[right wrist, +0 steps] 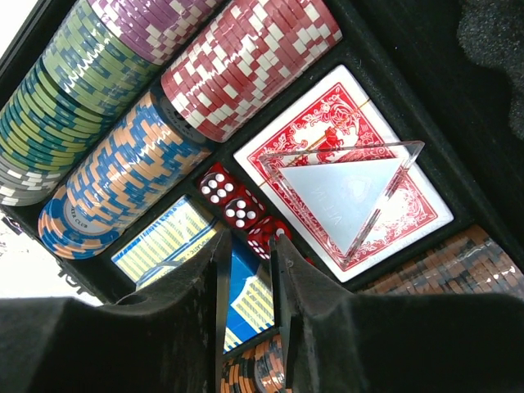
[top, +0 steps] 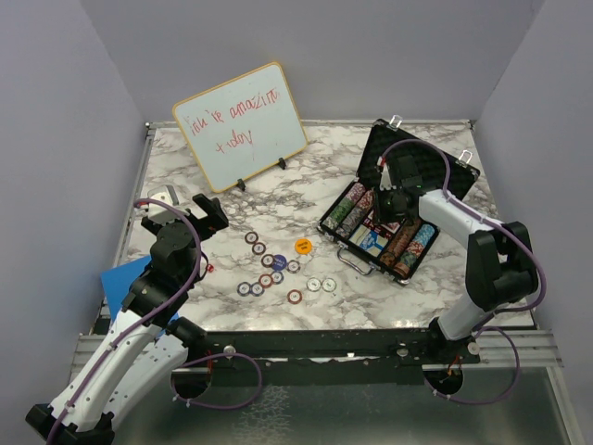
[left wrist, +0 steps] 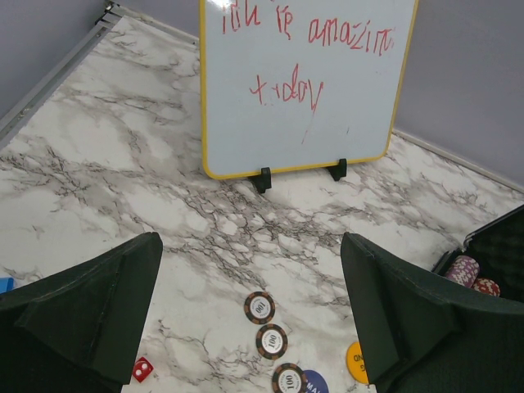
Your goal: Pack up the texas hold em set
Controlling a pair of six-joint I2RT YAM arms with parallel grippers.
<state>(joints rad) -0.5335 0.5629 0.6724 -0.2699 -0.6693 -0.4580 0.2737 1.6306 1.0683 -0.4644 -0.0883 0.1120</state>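
A dozen or so loose chips (top: 269, 269) lie flat on the table (top: 278, 185), just ahead and to the right of the left gripper (top: 211, 211). Its fingers gape wide, so we judge that arm the nearer for them. Farther right, the open case (top: 422, 167) holds striped chip rows, card decks and red dice (right wrist: 229, 196); the right gripper (right wrist: 250, 246) hangs over the dice, fingers nearly together, and we cannot tell whether they pinch one.
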